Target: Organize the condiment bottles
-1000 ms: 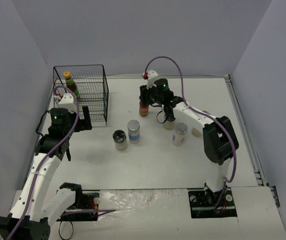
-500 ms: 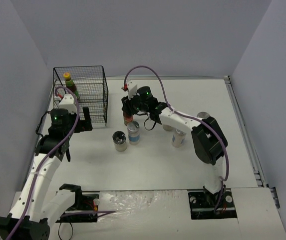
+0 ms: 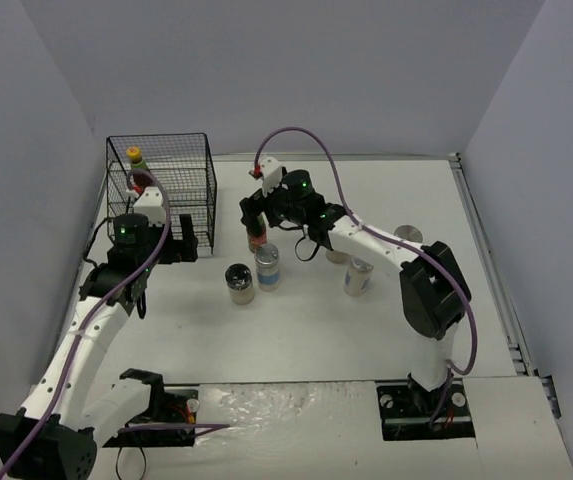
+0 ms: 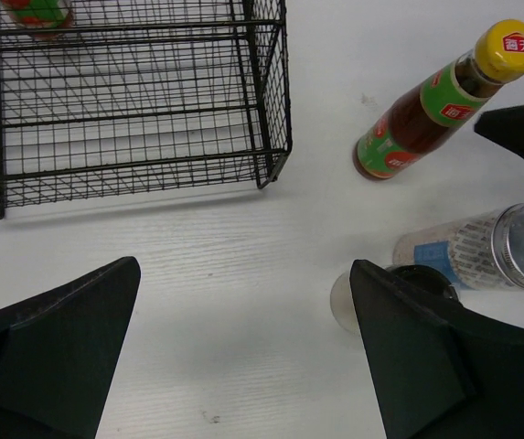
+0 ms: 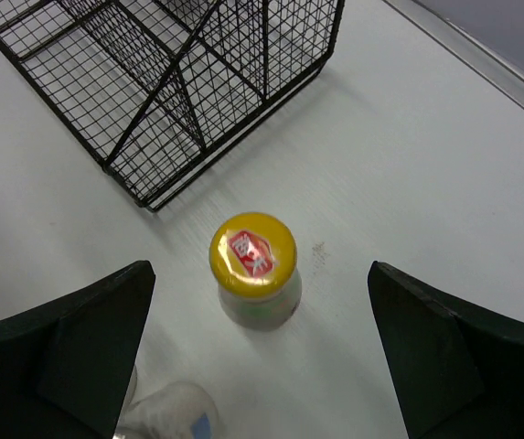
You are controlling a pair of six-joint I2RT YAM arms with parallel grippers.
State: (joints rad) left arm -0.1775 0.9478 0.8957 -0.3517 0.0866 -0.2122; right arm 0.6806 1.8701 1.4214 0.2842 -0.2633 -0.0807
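My left gripper (image 3: 187,243): jaws wide, tilted downward. My right gripper (image 3: 256,212): jaws wide, reaching leftward, tilted slightly downward.

The left gripper (image 4: 243,274) has its two dark fingers (image 4: 51,347) spread wide over bare white desk (image 4: 225,338), with nothing between them. A black wire rack (image 4: 133,101) fills the upper left, with a bottle (image 4: 35,11) half cut off in its far corner. To the right of the rack and apart from it stands a sauce bottle (image 4: 426,114) with a yellow cap. Below that is a spice jar (image 4: 481,251) with a silver lid.
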